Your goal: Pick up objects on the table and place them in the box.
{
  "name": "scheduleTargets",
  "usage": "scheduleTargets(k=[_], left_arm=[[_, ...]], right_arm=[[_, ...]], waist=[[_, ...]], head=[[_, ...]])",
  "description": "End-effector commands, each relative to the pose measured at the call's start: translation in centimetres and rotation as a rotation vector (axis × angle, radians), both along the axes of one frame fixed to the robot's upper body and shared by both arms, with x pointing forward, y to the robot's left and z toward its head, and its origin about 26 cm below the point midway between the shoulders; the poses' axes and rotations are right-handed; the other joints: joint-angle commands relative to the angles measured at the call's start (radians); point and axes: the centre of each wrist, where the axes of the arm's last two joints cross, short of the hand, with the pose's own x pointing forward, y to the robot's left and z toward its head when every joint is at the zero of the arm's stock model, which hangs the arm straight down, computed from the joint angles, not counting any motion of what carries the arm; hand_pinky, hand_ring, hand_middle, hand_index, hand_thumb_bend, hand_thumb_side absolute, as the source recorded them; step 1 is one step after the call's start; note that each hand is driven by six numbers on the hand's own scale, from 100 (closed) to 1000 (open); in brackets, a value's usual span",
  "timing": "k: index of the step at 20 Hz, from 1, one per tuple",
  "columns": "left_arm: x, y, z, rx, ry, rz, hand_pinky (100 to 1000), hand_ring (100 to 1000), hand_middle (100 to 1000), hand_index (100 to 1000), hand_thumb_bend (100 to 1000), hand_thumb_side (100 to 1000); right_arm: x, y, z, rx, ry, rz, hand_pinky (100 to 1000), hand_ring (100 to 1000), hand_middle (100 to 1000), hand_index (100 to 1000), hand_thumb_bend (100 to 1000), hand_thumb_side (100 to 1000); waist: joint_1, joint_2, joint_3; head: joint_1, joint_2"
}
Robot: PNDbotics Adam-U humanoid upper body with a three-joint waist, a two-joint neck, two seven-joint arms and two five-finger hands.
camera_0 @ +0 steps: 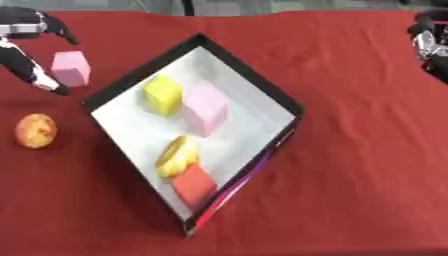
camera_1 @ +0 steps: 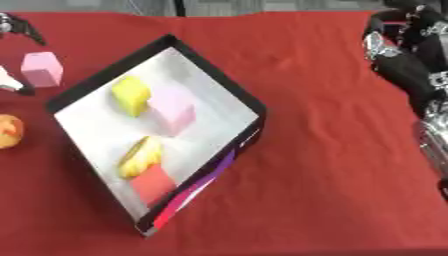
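Observation:
A black-rimmed box with a white floor lies in the middle of the red cloth. In it are a yellow cube, a pink cube, a yellow curved piece and a red cube. Left of the box, a second pink cube stands on the cloth. My left hand is at it, open: one finger runs down the cube's left side and another arches above it. An orange round fruit lies nearer me on the left. My right hand hangs at the upper right, away from everything.
My right forearm runs down the right edge of the right eye view. Bare red cloth stretches to the right of the box and in front of it.

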Motion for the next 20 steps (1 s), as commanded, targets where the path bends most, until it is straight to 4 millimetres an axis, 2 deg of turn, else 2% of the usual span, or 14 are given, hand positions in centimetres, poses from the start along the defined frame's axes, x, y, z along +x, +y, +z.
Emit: scheduleTargets(k=[1,6,20], left_arm=[[-0.3,0.67,2.18,0.01,-0.027,-0.027,912,905,824,873,652,371],[-0.31,1.06,2.36,-0.045,-0.066,0.008,911,903,824,871,619,336],[-0.34,1.46,2.91,-0.127,-0.07,0.042,909,901,821,876,547,335]], right_arm=[[0.0,-0.11,0.69,-0.006,-0.018,0.001,954,714,659,809,131,147],[0.06,0.04,0.64,-0.009,-0.016,0.008,955,715,660,810,131,146],[0.25,0.13,0.51,-0.004,-0.013,0.007,956,715,660,810,120,151]], waist=[[0.0,-0.012,-0.002],[-0.001,-0.005,-0.008],[-0.002,0.002,-0.015]], head=[[0.005,-0.013],[0.01,-0.018],[0.011,-0.039]])
